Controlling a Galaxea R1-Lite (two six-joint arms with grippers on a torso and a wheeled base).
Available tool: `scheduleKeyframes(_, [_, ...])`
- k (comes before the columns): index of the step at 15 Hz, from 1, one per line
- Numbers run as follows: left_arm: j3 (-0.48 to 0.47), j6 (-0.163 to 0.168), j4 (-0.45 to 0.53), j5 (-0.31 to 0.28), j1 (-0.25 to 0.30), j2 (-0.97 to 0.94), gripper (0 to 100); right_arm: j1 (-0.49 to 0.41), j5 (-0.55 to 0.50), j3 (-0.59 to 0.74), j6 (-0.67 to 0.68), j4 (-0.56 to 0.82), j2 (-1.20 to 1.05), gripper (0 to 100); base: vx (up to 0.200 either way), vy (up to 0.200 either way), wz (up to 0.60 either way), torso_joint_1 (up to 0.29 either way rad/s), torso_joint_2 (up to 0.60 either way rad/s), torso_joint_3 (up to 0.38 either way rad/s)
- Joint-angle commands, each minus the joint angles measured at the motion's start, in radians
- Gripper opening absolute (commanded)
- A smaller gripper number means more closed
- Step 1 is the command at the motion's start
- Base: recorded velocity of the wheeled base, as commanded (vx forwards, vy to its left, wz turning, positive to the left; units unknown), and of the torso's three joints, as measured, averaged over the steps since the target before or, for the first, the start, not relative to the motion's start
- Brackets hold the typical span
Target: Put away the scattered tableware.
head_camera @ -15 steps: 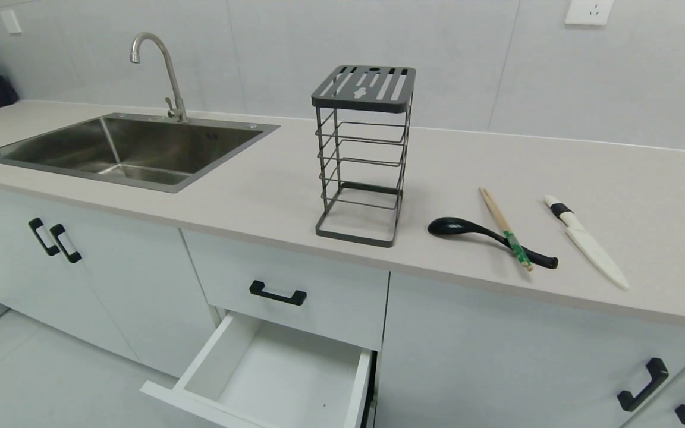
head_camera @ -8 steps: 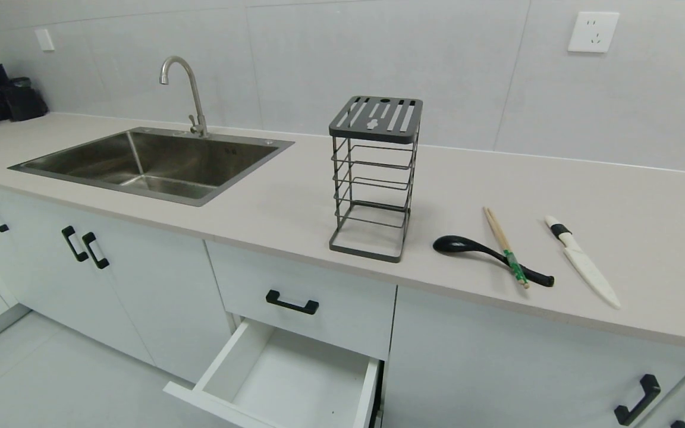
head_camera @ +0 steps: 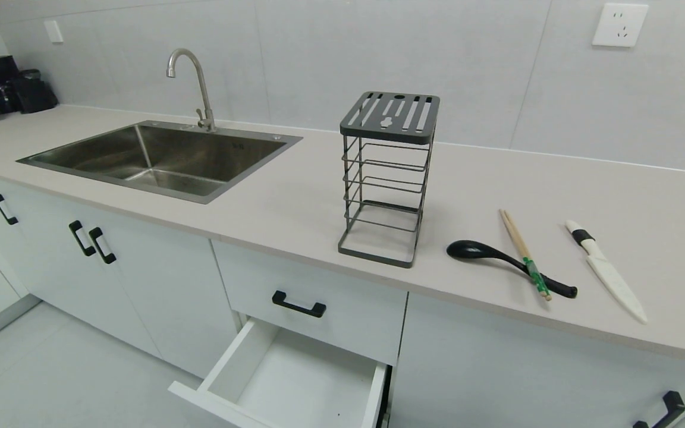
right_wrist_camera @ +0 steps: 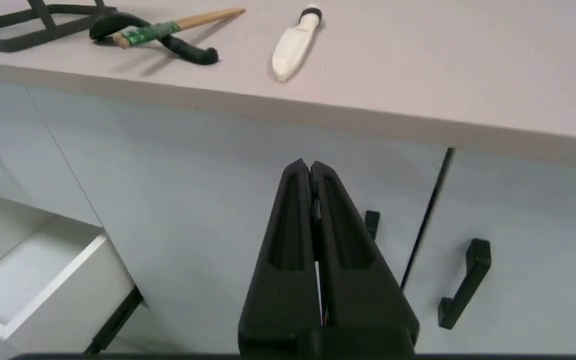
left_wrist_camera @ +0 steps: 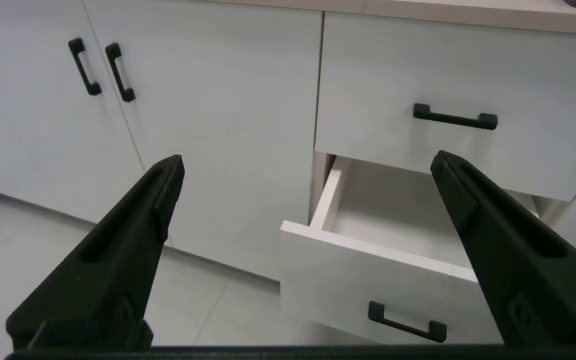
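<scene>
Nothing is put away yet. The black spoon (head_camera: 497, 259), the chopsticks (head_camera: 524, 254) and the white knife (head_camera: 607, 272) all lie on the counter (head_camera: 283, 202), to the right of the wire rack (head_camera: 387, 178).

My left gripper (left_wrist_camera: 306, 162) has its fingers wide apart and holds nothing. It hangs low, in front of the open drawer (left_wrist_camera: 388, 262). My right gripper (right_wrist_camera: 311, 170) has its fingers pressed together with nothing between them. It is low too, in front of the cupboard doors under the knife.

I think the step now is to come up to the counter and pick the first thing. The right gripper is closer, so I would use that one, but it must open first.

The chopsticks lie across the spoon's handle, touching it, so I would take them before the spoon. If I pull the spoon first, they could roll off the edge. I would grab the pair together near the green band.

For the knife I would hold the handle end (the one with the black band), not the blade. The rack's top has slots, and I guess long things go in there, tip down and nice and straight.

I can't read any writing. If the green band has print, it is too small to tell.
</scene>
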Motion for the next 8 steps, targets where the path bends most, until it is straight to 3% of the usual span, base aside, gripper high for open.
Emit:
scheduleKeyframes(1, [0.0,0.0,-0.001,0.0,0.0,0.001,100,0.0,-0.001,0.0,0.0,0.0,0.0,0,0.0,0.0,0.0,0.0,0.0,0.0])
scheduleKeyframes(4, [0.0,0.0,0.001,0.0,0.0,0.001,100,-0.002,-0.001,0.0,0.002,0.0,0.0,0,0.0,0.0,0.0,0.188,-0.26,-0.136])
scheduleKeyframes(8, [0.0,0.0,-0.001,0.0,0.0,0.001,100,-0.002,-0.001,0.0,0.0,0.0,0.0,0,0.0,0.0,0.0,0.255,-0.47,-0.217])
